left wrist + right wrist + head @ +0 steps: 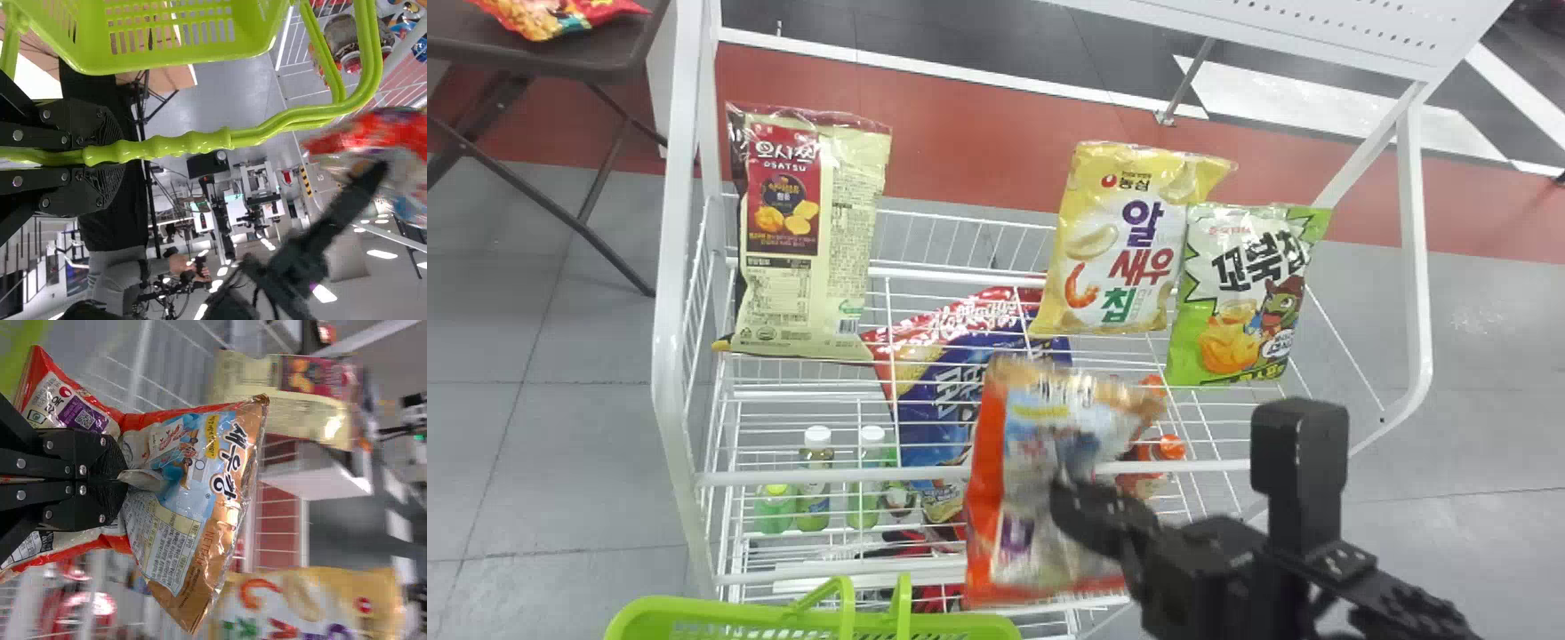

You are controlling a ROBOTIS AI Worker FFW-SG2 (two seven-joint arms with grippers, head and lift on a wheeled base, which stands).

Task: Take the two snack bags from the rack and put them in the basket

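The right end effector (1085,513) pinches an orange bag (220,520) before the rack (667,338), which holds a cream bag (849,240), yellow bag (1085,240) and green bag (1192,338), while the left end effector (110,157) clenches the basket (640,612) handle (200,142) before it.

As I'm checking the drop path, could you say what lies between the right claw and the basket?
The snack bag held in the right claw lies there, in the head view, with the rack behind it.
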